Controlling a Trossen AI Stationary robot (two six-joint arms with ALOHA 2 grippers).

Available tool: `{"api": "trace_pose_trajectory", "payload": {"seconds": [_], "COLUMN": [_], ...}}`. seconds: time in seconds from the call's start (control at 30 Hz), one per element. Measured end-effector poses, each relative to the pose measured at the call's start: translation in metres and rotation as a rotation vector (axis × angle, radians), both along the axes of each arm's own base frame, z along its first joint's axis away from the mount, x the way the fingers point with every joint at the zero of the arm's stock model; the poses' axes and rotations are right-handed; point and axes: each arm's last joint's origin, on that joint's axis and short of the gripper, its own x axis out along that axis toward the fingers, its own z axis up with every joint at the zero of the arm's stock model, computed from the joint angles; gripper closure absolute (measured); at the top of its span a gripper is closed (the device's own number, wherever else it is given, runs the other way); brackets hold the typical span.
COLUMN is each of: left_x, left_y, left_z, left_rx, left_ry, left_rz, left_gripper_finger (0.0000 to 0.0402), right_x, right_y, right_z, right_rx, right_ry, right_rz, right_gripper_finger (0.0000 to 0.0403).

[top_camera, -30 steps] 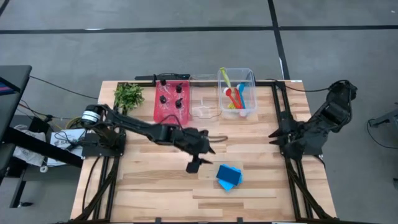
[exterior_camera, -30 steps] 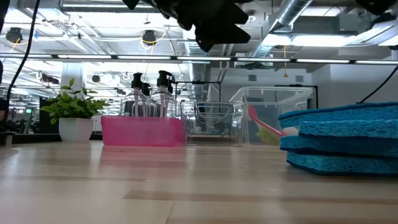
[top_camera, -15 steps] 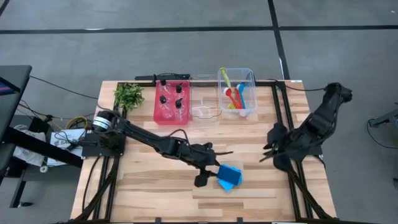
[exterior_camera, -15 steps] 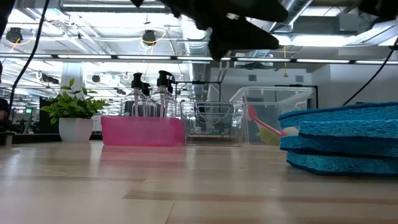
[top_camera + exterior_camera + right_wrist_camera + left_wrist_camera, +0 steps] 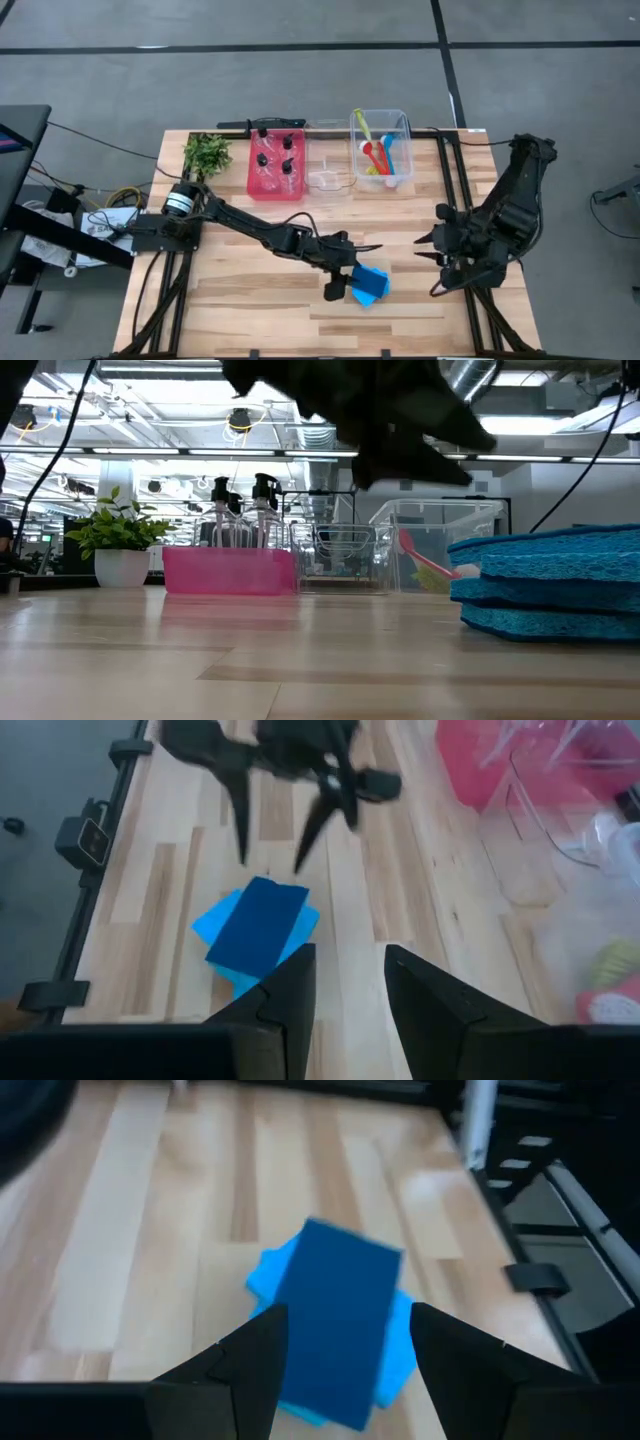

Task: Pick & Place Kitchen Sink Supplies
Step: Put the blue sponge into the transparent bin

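Observation:
A stack of blue sponges [image 5: 372, 285] lies flat on the wooden table near its front edge; it also shows in the low view as sponges [image 5: 550, 585]. My left gripper [image 5: 345, 1355] hovers open just above the stack, one finger on either side, touching nothing. It shows from above as the left gripper [image 5: 350, 270]. My right gripper [image 5: 350, 985] stands open and empty by the table's right edge [image 5: 428, 262], facing the sponges [image 5: 258, 925]. Clear bottles with black caps [image 5: 275, 158] stand in a red bin. Coloured brushes [image 5: 380, 150] lie in a clear bin.
A leafy plant [image 5: 207, 153] stands at the far left corner. Between the red bin [image 5: 256, 180] and the brush bin [image 5: 402, 125] sits another clear bin [image 5: 328, 165]. Bare wood stretches left of the sponges along the near edge.
My left gripper has moved toward the table's near right and down, rolling a little, from mid-table to just over the sponges, staying open. My right gripper has swung toward the near edge along the table's right side. The sponges have kept still.

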Motion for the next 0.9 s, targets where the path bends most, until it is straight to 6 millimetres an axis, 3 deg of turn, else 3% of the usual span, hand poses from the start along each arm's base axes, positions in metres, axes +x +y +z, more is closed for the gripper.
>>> {"api": "trace_pose_trajectory", "payload": {"seconds": [0.13,0.3,0.67,0.9], "left_x": [0.008,0.013,0.013,0.019], "left_y": [0.018,0.035,0.035,0.032], "left_z": [-0.012,-0.011,-0.011,-0.034], "left_rx": [-0.035,-0.007,0.041,-0.038], "left_ry": [0.031,0.009,-0.012,0.022], "left_rz": [0.070,0.058,-0.039,-0.016], "left_gripper_finger": [0.0189,0.0189,0.0218,0.0238], "right_x": [-0.005,-0.008,-0.010,-0.010], "right_y": [0.004,0.007,0.008,0.008], "right_z": [0.001,0.001,0.001,0.001], "right_rx": [-0.005,0.000,0.003,0.005], "right_ry": [-0.024,-0.024,-0.026,-0.027], "right_rz": [0.026,0.056,0.070,0.070], "right_gripper_finger": [0.0288,0.0288,0.0288,0.0288]}}
